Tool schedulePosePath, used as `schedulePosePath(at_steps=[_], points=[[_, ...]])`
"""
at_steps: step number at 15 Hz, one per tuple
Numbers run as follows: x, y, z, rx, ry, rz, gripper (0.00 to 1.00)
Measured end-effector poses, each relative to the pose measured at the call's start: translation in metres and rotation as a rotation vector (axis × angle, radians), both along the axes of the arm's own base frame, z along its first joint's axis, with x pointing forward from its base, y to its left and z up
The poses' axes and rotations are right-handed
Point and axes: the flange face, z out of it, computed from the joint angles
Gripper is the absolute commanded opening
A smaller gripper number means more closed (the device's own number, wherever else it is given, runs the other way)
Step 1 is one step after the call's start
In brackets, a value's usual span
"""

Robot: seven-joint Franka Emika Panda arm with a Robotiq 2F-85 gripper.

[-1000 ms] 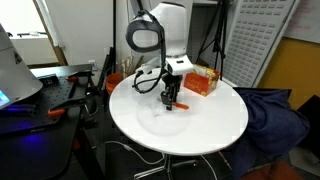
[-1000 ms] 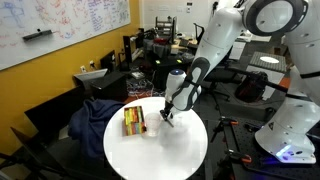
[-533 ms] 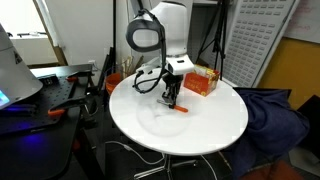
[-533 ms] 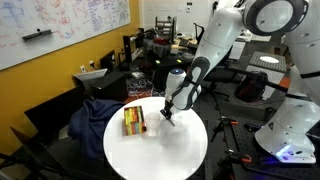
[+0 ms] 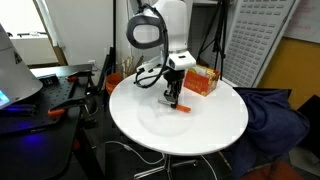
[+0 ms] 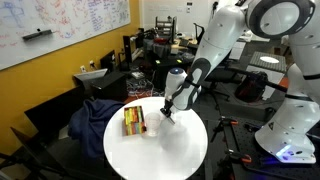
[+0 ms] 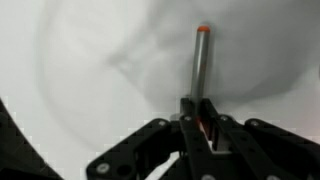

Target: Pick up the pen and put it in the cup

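Gripper (image 7: 200,128), as I read the wrist view, is clamped on the pen (image 7: 198,65) down at the white table (image 5: 200,130), with the orange box (image 5: 202,82) near it.

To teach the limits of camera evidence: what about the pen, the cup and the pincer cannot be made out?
The cup: no sure outline in the wrist view; see-through on the table, wrist view blurred.
The pen: near end hidden between the fingers of the pincer, wrist view.
The pincer's grip: shut on the pen in wrist view, too small in both exterior views.
The box: print too small in an exterior view.
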Motion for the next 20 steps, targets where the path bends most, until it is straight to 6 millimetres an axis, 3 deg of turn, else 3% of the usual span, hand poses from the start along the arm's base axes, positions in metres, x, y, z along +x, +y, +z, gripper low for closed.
schedulePosePath(at_steps=[5, 10, 20], points=[[-0.001, -0.008, 0.032, -0.101, -0.020, -0.006, 0.04], [-0.001, -0.003, 0.058, -0.170, -0.039, 0.027, 0.04], [0.006, 0.032, 0.118, -0.335, -0.127, 0.127, 0.04]])
